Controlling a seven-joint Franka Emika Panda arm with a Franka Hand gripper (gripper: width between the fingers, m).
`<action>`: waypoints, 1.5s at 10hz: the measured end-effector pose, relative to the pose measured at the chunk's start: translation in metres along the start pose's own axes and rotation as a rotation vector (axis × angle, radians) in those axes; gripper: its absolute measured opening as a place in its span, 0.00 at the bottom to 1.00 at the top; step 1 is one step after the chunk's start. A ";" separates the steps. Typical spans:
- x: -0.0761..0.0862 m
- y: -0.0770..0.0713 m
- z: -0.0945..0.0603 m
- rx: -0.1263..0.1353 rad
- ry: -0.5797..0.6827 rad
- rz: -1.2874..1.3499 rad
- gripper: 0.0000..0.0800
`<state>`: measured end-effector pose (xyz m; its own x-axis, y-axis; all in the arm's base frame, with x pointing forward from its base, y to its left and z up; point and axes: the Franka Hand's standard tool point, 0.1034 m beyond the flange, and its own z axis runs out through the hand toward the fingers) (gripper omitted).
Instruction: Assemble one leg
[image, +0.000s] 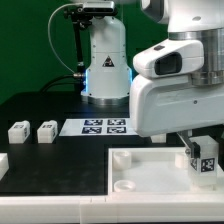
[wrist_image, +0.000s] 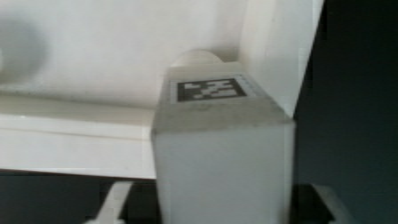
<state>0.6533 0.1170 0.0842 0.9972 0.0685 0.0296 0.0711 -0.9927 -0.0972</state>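
Tray (image: 135, 172) white, round socket (image: 122, 157) in its left corner; leg (image: 206, 162) upright over its right side, clamped between the fingers of the gripper (image: 203, 147), contact with tray unclear | black table (image: 40, 105): two loose posts (image: 47, 131) left, marker board (image: 106, 126) centre | green backdrop; tray's left half uncovered

Leg (image: 18, 131) (image: 46, 131) (image: 205, 157): four are counted, two at 9 o'clock, one at 3 o'clock, one at 4 o'clock.
Tray (image: 113, 172): one is counted.
Marker board (image: 104, 126): one is counted.
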 end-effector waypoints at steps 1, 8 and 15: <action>0.000 0.002 0.001 -0.001 0.007 0.119 0.36; -0.012 0.015 0.002 0.058 -0.045 1.396 0.36; -0.015 -0.001 0.005 0.056 -0.028 0.630 0.81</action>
<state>0.6388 0.1178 0.0791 0.8482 -0.5241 -0.0762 -0.5295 -0.8367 -0.1397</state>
